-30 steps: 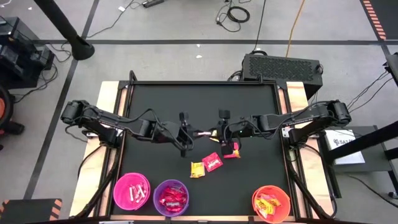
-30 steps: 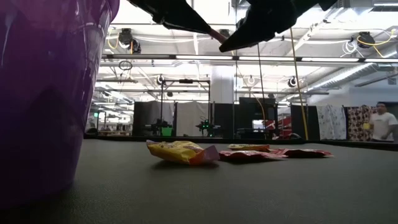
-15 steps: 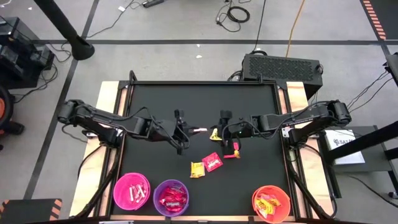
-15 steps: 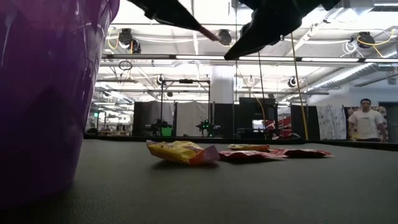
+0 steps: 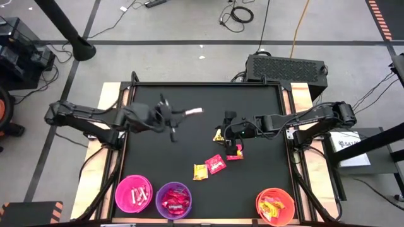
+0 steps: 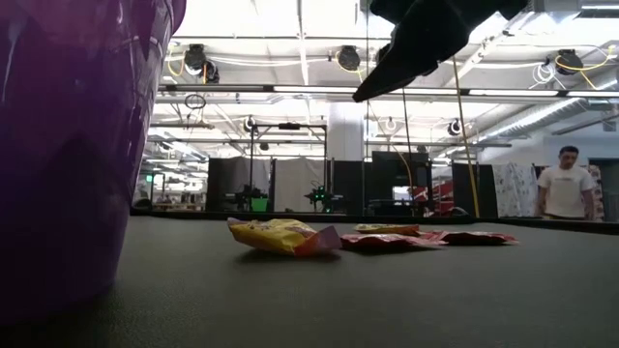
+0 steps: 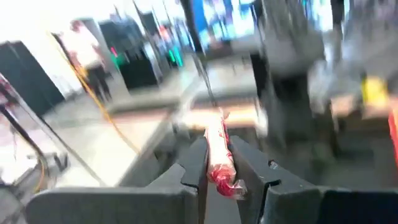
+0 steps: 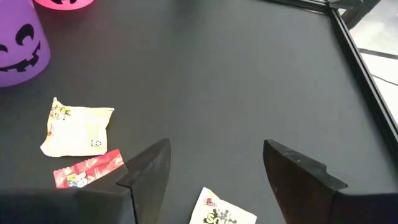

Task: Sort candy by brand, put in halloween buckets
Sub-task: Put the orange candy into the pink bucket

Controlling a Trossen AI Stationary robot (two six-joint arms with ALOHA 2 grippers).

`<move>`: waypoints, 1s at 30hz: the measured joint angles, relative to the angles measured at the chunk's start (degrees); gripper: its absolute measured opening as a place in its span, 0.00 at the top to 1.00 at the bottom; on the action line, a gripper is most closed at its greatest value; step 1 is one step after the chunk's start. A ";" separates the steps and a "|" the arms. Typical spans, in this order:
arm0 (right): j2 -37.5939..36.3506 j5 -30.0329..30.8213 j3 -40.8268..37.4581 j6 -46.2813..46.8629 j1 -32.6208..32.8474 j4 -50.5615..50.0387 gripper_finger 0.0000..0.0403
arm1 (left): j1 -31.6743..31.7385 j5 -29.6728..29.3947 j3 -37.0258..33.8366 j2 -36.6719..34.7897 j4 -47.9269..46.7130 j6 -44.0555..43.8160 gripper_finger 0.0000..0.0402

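My left gripper (image 5: pixel 179 114) hangs high over the table's left half, shut on a pale pink-white candy packet (image 5: pixel 194 111) with red print (image 7: pixel 219 149). My right gripper (image 5: pixel 225 130) stands open above the table's middle, over a yellow-white candy (image 8: pixel 222 213) and touching nothing. More candy lies flat on the table: a yellow packet (image 5: pixel 200 171), a red one (image 5: pixel 216 164) and a magenta one (image 5: pixel 235 153). The halloween buckets stand along the near edge: pink (image 5: pixel 134 193), purple (image 5: pixel 173 200) and orange (image 5: pixel 275 206), each with candy inside. My left gripper pinches the packet's near end (image 7: pixel 224 177) between its two fingers (image 7: pixel 196 163), which lie level and come from the table's left. The packet sticks out ahead of the fingertips, along them, roughly level and lifted clear of the table.
The black mat is framed by a raised rail (image 5: pixel 287 126). The purple bucket (image 6: pixel 68 145) fills the low view's left side. A person (image 6: pixel 564 188) stands far behind the table. Bare mat lies at the far side and between the buckets.
My left gripper has drawn back toward the table's left edge and risen, still shut on the pale packet, which was between both grippers a second ago. The packet has come away from my right gripper, which has stayed in place.
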 joint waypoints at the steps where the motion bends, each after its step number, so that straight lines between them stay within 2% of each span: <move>1: 0.00 -0.04 0.00 0.00 0.02 -0.02 0.39 | 0.26 0.04 0.00 -0.87 2.73 0.39 0.86; 5: 0.00 -0.20 0.00 0.02 0.00 0.02 0.39 | 1.95 0.23 0.00 -3.56 12.92 0.65 0.86; 11: 0.00 -0.19 0.00 -0.26 0.00 -0.14 0.39 | 3.05 2.03 -2.16 -4.79 16.91 0.08 0.86; 19: 0.00 -0.16 0.00 0.85 0.02 -3.65 0.39 | 3.38 4.00 -20.81 -6.24 48.09 -1.48 0.86; 22: 0.00 -0.15 0.00 1.62 0.02 -5.15 0.39 | 3.39 3.98 -25.60 -6.24 55.84 -1.09 0.86; 27: 0.00 -0.15 0.00 2.12 0.02 -5.67 0.39 | 3.38 4.17 -27.02 -6.27 56.87 0.09 0.86; 30: 0.00 0.07 0.00 2.14 0.02 -5.48 0.39 | 3.21 5.78 -26.99 -6.29 56.61 6.27 0.86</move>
